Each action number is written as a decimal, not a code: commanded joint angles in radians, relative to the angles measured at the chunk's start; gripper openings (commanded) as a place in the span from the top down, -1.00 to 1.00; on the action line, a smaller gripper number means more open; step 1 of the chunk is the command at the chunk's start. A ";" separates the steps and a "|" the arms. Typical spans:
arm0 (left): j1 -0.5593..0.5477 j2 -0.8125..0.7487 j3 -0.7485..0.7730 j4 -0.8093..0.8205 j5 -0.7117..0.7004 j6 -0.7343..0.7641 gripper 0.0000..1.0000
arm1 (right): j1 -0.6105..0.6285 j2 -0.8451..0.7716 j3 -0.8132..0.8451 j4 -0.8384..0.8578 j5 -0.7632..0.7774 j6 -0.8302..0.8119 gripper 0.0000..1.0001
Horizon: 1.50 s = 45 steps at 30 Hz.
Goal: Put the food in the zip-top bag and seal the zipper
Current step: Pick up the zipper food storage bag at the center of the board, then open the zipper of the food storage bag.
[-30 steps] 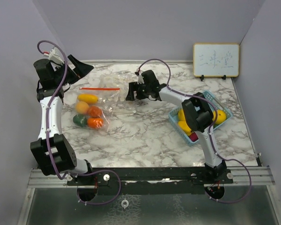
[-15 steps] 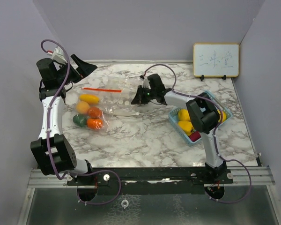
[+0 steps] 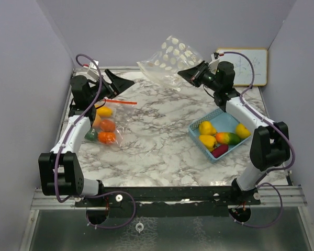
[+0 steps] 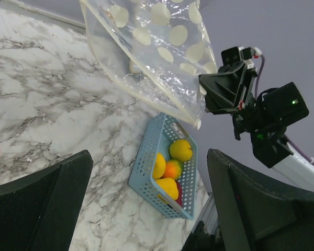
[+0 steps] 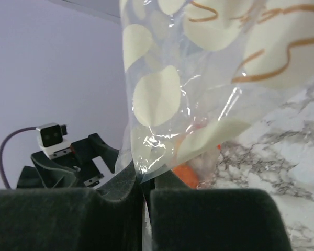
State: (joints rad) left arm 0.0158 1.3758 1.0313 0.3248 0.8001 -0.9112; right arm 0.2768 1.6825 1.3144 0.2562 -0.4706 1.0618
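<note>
My right gripper [image 3: 184, 75] is shut on a corner of a clear bag with white dots [image 3: 170, 56], which hangs in the air above the back of the table. In the right wrist view the jaws [image 5: 142, 180] pinch the film of the dotted bag [image 5: 199, 68]. A second clear bag with a red zipper [image 3: 120, 102] lies at the left and holds yellow, orange and green food [image 3: 105, 125]. My left gripper [image 3: 124, 86] hovers open just above and right of it, with nothing between its fingers [image 4: 42, 209]. More food [image 3: 218, 138] lies in the basket.
A light blue basket [image 3: 233, 119] stands on the right side of the marble table, also seen in the left wrist view as the basket [image 4: 146, 157]. A small whiteboard [image 3: 242, 67] leans on the back wall at the right. Walls close in the left, back and right.
My right gripper has shut on the dotted bag and carried it up and back to the right. The left arm has swung rightward, with its gripper still open.
</note>
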 commanded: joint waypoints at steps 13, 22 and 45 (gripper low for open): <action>-0.235 0.030 -0.092 0.330 -0.138 -0.281 -0.29 | 0.001 0.012 -0.090 0.282 -0.123 0.436 0.96; -0.238 0.022 -0.117 0.308 -0.173 -0.311 -0.30 | 0.001 0.011 -0.040 0.293 -0.141 0.478 0.96; -0.244 0.177 -0.004 0.482 -0.271 -0.443 -0.04 | 0.007 -0.063 -0.066 0.271 -0.169 0.446 0.96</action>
State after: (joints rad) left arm -0.2203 1.5261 0.9913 0.7406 0.5560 -1.3411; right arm 0.2768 1.6566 1.2541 0.5167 -0.6083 1.5211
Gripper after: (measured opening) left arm 0.573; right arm 0.021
